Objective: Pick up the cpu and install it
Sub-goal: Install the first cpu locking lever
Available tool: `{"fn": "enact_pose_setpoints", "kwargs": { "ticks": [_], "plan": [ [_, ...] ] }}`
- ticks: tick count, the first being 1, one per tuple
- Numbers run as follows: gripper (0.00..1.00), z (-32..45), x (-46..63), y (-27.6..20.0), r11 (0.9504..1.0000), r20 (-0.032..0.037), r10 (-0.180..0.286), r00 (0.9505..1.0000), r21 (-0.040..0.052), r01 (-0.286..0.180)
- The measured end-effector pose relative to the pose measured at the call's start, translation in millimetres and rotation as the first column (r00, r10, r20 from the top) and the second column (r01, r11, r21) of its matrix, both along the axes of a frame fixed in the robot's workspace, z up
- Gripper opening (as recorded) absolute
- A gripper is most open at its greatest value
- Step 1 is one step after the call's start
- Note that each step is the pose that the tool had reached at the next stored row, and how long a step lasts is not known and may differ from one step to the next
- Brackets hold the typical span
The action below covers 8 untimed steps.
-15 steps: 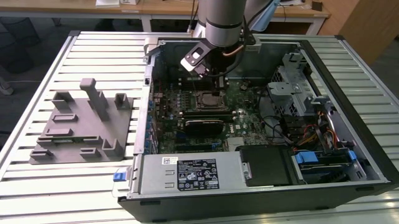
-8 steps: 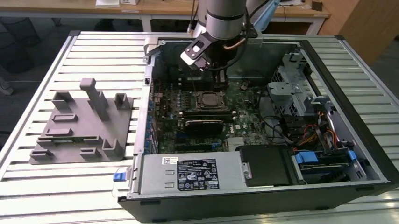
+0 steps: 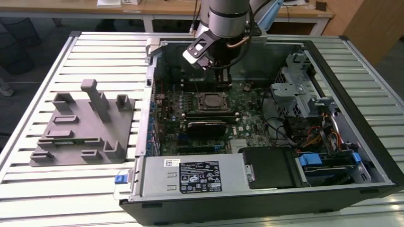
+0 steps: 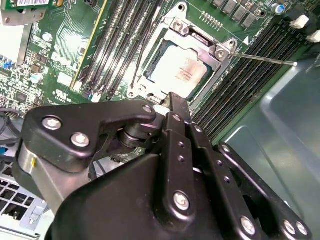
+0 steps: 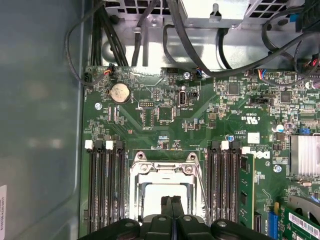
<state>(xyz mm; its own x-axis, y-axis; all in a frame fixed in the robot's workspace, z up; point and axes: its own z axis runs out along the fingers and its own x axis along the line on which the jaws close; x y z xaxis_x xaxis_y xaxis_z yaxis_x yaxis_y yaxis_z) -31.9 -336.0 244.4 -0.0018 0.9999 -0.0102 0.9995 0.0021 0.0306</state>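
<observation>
On the exterior view's left, we are seeing the grey plastic tray (image 3: 82, 127) lying on the slatted table (image 3: 38, 189) beside the open computer case (image 3: 353, 156). Further right, the gripper (image 3: 222, 81) is hanging over the motherboard (image 3: 252, 120), its fingers (image 5: 171, 210) pressed together, holding nothing. The cpu (image 4: 177, 72) is sitting in its socket frame (image 4: 172, 35), just beyond the fingertips in both wrist views.

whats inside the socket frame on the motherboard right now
The cpu lies inside the socket frame, silver top showing. The pincer covers part of it in the first wrist view; the contacts beneath are hidden.
</observation>
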Motion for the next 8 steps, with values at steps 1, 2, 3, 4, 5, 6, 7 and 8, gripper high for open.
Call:
{"fn": "enact_pose_setpoints", "kwargs": {
  "ticks": [1,2,3,4,5,6,7,8],
  "plan": [
    [0.11,0.0,0.0,0.0,1.0,0.0,0.0,1.0,0.0,0.0],
    [0.11,0.1,0.0,0.0,1.0,-0.0001,0.003,1.0,-0.0001,-0.003],
    [0.11,0.1,0.0,-0.1,0.9999,0.0,0.01,0.9999,-0.0002,-0.01],
    [0.11,0.0,0.0,-0.1,0.9998,0.0,0.021,0.9998,-0.0001,-0.021],
    [0.11,0.0,0.0,-0.1,0.9994,0.0,0.036,0.9994,0.0,-0.036],
    [0.11,0.0,0.0,-0.1,0.9985,0.0,0.055,0.9985,0.0,-0.055],
    [0.11,0.0,0.0,-0.1,0.9973,-0.0001,0.073,0.9973,-0.0001,-0.073],
    [0.11,0.0,0.0,-0.1,0.9959,-0.0001,0.091,0.9959,-0.0001,-0.091]
  ]
}}
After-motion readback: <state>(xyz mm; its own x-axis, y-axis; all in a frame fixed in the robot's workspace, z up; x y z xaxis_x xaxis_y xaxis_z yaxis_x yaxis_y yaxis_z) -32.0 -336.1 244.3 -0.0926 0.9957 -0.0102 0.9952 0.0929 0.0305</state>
